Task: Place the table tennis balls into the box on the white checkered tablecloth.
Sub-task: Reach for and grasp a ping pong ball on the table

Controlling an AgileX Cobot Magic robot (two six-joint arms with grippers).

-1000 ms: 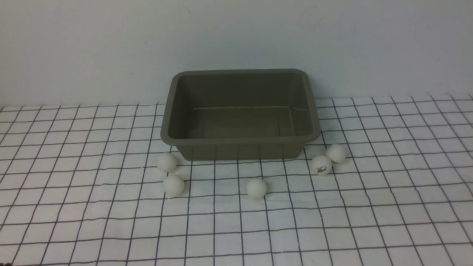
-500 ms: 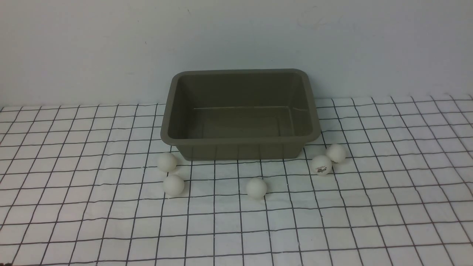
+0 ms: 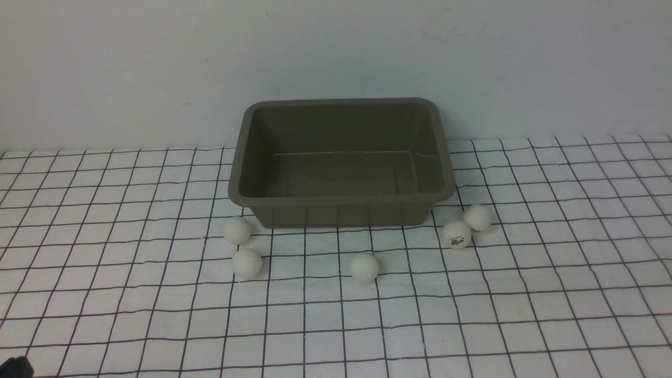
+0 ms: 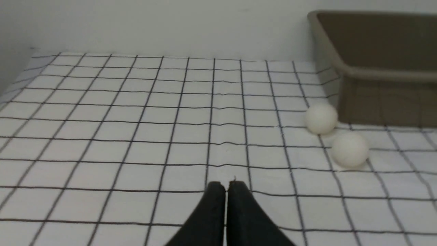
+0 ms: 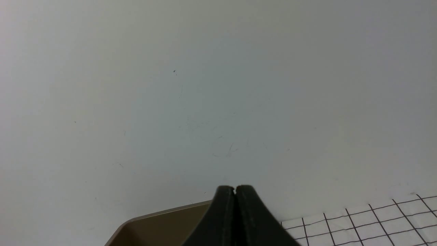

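A dark shape [image 3: 14, 367] in the front view's bottom-left corner is cut off, unidentifiable. Print on one ball [image 3: 456, 234] is too small to read. The box [image 4: 375, 102] runs past both wrist views' edges, partly behind the right fingers [image 5: 225, 218]

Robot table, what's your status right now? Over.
Jaws shut and empty on left gripper and right gripper. Five table tennis balls on the white checkered tablecloth, box empty. Nothing blocking balls or box.
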